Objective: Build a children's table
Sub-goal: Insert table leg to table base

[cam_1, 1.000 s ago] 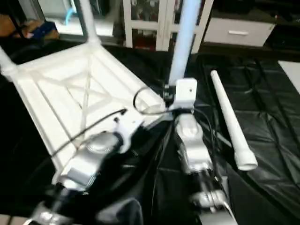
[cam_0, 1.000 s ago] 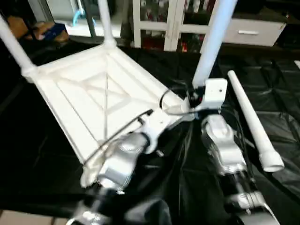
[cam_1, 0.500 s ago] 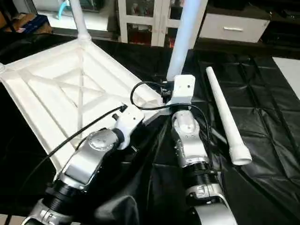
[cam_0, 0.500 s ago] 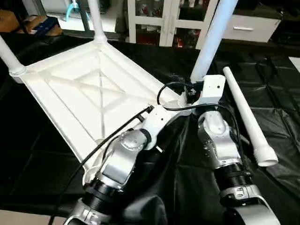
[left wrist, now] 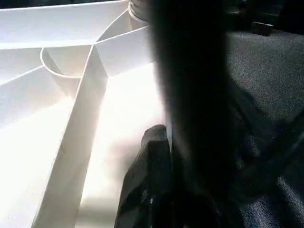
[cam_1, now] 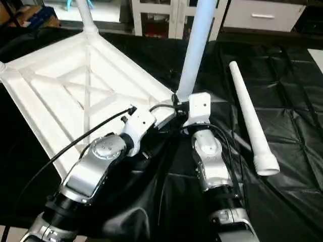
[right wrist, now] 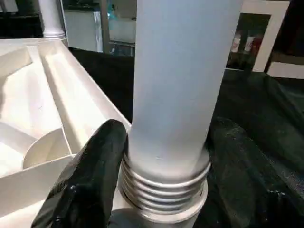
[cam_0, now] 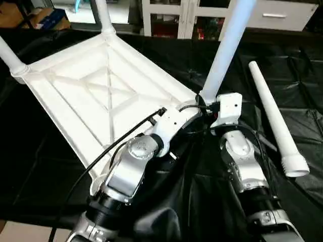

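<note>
The black-draped work table (cam_0: 45,151) carries the upturned tabletop (cam_0: 96,96), ribs facing up, stretching away from the left gripper (left wrist: 156,190), whose fingers are pressed together at its near corner. Just ahead of the right gripper (right wrist: 156,180), a leg (cam_0: 222,55) stands upright between that gripper's spread fingers (right wrist: 90,171). Right of it, a loose leg (cam_0: 275,121) lies flat, pointing away. No readable writing.

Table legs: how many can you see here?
4. Two stand in the far corners of the upturned tabletop: one at the far left, one at the back. A third stands at the near corner. The fourth lies loose on the black cloth.
</note>
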Motion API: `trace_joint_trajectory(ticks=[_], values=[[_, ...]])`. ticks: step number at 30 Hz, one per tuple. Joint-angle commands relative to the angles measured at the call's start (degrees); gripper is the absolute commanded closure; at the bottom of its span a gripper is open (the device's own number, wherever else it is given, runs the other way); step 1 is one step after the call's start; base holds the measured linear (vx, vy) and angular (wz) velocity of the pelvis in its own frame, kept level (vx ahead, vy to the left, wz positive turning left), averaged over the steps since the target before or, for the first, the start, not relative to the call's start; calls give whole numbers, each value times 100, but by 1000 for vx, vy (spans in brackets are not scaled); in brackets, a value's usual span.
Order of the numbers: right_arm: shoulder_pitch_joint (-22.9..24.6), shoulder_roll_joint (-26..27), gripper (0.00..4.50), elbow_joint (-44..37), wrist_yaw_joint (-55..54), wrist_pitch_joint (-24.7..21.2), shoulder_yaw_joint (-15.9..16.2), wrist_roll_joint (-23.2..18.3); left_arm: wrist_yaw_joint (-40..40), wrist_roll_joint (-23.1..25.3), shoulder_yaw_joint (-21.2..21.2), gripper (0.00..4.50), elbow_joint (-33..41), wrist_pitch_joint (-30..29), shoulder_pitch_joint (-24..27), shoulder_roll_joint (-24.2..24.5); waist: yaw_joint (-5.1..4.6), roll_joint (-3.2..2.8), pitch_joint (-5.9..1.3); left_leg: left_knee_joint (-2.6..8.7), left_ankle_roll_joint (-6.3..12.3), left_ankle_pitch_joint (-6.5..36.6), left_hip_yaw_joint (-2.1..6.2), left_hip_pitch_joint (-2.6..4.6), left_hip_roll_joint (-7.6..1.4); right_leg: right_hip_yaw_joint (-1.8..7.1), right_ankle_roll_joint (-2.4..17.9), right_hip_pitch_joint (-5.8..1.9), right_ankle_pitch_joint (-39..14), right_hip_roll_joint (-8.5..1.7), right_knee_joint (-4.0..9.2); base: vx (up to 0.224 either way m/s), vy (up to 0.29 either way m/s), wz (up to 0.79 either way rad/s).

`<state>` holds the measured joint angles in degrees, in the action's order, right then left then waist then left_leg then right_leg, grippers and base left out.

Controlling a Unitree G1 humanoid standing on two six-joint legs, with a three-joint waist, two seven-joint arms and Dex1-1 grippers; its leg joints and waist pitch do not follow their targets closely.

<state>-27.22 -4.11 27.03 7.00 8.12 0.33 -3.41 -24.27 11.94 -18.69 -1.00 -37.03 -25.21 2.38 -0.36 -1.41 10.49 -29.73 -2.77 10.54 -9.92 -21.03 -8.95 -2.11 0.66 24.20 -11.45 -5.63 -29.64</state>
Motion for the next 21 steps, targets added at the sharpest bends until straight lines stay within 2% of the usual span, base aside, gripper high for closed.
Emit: trace_joint_trajectory(ticks=[1,2,4,6,9,11,13,14,15,16,19,21], values=[[236,-24,163,-283,286,-104,98,-116,121,-26,76,450,-306,-83,199,98,37,87,-247,425,268,2030,101,24,-345,191,680,-175,-2021,-289,312,0,0,0],[327,-53,144,-478,399,-80,101,-184,118,-37,87,450,-299,-83,207,124,48,88,-252,417,274,1988,97,25,-345,198,675,-175,-1983,-288,303,0,0,0],[413,-80,144,-656,515,-81,110,-243,116,-45,98,450,-295,-83,213,148,52,95,-255,411,320,1916,96,7,-346,201,679,-189,-1932,-283,286,0,0,0],[513,-104,124,-873,561,-168,115,-268,108,-50,116,450,-308,-67,211,180,49,97,-284,390,376,1762,95,-10,-341,196,698,-205,-1954,-286,280,0,0,0],[653,-148,95,-1208,449,-296,49,-248,96,-63,139,450,-335,-34,201,244,56,96,-306,359,442,1557,71,2,-339,198,796,-193,-1748,-263,261,0,0,0],[653,-148,84,-1208,449,-296,49,-248,96,-63,139,450,-335,-34,201,244,53,108,-310,350,463,1587,67,-13,-326,191,777,-191,-1958,-264,270,0,0,0],[722,-175,84,-1398,412,-399,-48,-313,91,-89,133,450,-334,-33,196,283,67,103,-327,327,473,1471,60,-16,-318,196,761,-188,-1953,-261,261,0,0,0],[748,-190,84,-1475,421,-439,-73,-330,89,-100,129,450,-331,-34,196,297,82,90,-336,312,491,1363,50,-13,-321,197,779,-183,-1823,-258,247,0,0,0],[788,-211,84,-1589,430,-490,-111,-348,88,-112,123,450,-327,-33,198,316,81,102,-341,297,512,1289,40,-25,-313,198,807,-192,-1671,-240,228,0,0,0],[801,-216,84,-1622,435,-501,-123,-353,88,-113,120,450,-328,-31,199,321,82,100,-333,297,518,1298,39,-29,-315,198,815,-188,-1678,-237,226,0,0,0],[886,-263,84,-1769,443,-500,-161,-327,78,-104,88,450,-285,-39,234,350,84,99,-372,260,508,1304,24,-13,-317,191,859,-176,-1804,-225,217,0,0,0],[947,-288,84,-1844,434,-498,-168,-303,70,-103,76,450,-251,-46,261,367,89,96,-399,229,548,1050,16,-37,-309,183,931,-203,-1524,-218,179,0,0,0]])
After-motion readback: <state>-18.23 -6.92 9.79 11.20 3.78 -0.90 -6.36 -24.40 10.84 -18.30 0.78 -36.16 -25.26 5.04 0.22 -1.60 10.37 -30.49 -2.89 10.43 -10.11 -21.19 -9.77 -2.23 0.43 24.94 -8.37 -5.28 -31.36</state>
